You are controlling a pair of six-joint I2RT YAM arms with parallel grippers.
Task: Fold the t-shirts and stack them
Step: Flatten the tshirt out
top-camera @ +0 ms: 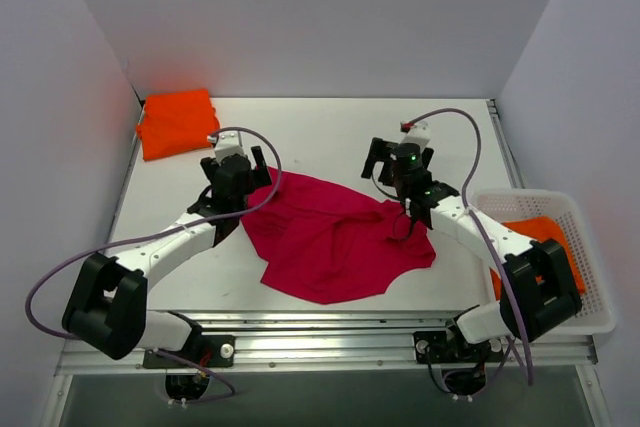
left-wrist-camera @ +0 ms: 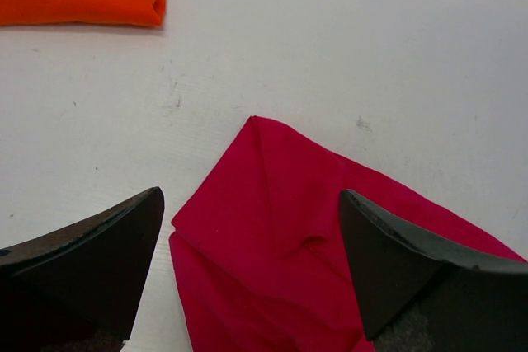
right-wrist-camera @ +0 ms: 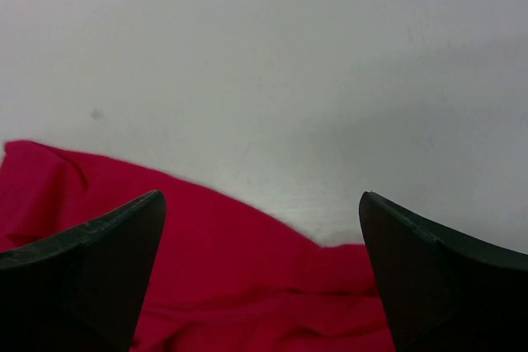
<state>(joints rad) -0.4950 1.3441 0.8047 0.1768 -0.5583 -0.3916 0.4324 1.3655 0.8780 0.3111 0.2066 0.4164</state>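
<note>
Where the top view looks down, a crimson shirt point(top-camera: 330, 242) lies rumpled and unfolded at mid-table point(top-camera: 330, 132). One orange shirt point(top-camera: 178, 122) sits folded at far left, and a second orange shirt point(top-camera: 545, 232) waits in the basket point(top-camera: 590, 319) at right: three shirts, one basket.

The left gripper point(top-camera: 235, 187) and right gripper point(top-camera: 400, 169) hover over the crimson shirt's far edge.

Left wrist: spread jaws frame its far-left corner, empty.

Right wrist: spread jaws hang over its far-right edge, empty.

Step judged: spreading the crimson shirt flat before folding. Next, each gripper must descend and pinch its corner.
</note>
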